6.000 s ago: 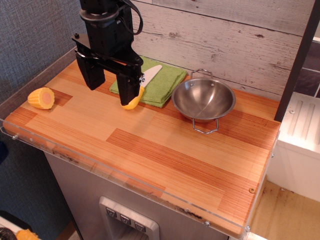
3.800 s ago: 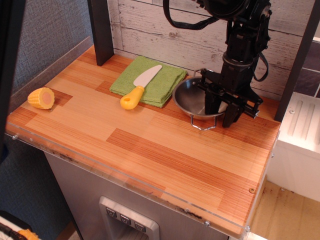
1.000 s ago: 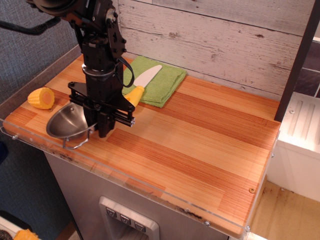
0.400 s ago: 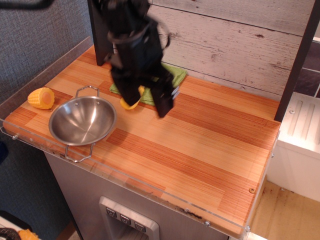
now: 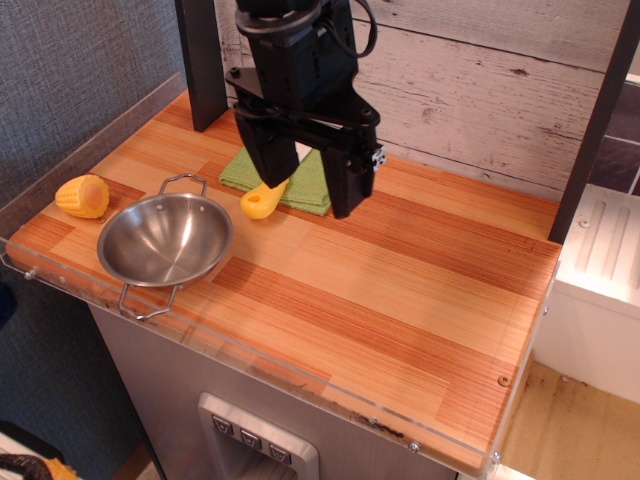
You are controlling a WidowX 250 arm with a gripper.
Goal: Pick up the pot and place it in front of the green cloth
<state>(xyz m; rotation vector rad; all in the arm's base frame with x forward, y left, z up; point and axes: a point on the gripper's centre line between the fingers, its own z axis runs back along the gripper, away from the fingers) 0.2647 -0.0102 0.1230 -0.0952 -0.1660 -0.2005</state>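
The pot [image 5: 165, 240], a shiny steel bowl with two wire loop handles, sits upright on the wooden counter near the front left edge. The green cloth [image 5: 308, 185] lies at the back of the counter, mostly hidden behind my gripper. My gripper [image 5: 305, 190] hangs above the cloth with its two black fingers spread wide apart and nothing between them. It is up and to the right of the pot, well apart from it.
A yellow knife handle [image 5: 260, 203] sticks out from the cloth below my left finger. A yellow corn piece [image 5: 82, 195] lies at the left, close to the pot. A clear plastic lip [image 5: 250, 365] runs along the counter's front edge. A dark post [image 5: 200, 60] stands at the back left.
The pot was carried from the right side to the front left and let go. My gripper has since risen and moved back right, open, over the cloth.
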